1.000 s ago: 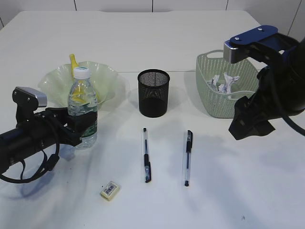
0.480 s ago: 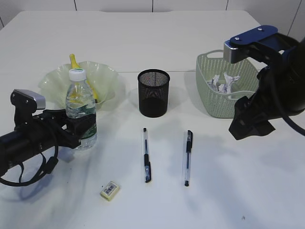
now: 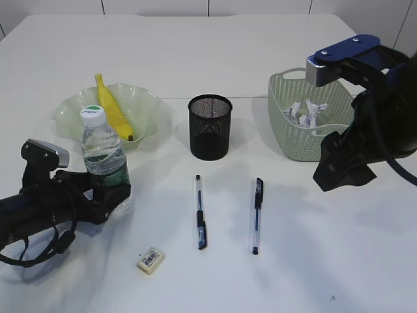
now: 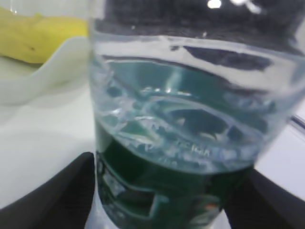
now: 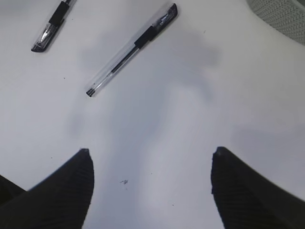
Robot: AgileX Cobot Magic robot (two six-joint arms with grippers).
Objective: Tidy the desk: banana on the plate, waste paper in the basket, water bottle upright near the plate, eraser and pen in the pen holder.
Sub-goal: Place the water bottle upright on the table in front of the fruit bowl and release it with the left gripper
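My left gripper (image 3: 107,192) is open around the lower part of a clear water bottle (image 3: 103,153) with a white cap and dark green label. The bottle stands upright just in front of the pale green plate (image 3: 146,107). It fills the left wrist view (image 4: 181,119), with a finger on each side. A banana (image 3: 114,114) lies on the plate. Two pens (image 3: 201,212) (image 3: 257,215) and a yellow eraser (image 3: 150,259) lie on the table in front of the black mesh pen holder (image 3: 210,127). My right gripper (image 3: 342,173) is open and empty above the table, right of the pens.
A green basket (image 3: 293,124) at the back right holds crumpled paper (image 3: 306,112). The right wrist view shows my right gripper (image 5: 150,186) over bare table, with one pen (image 5: 131,50), the end of the other (image 5: 51,27), and the basket's edge (image 5: 281,16).
My left gripper has carried the bottle down and to the left, away from the front of the banana. The right arm has not moved.
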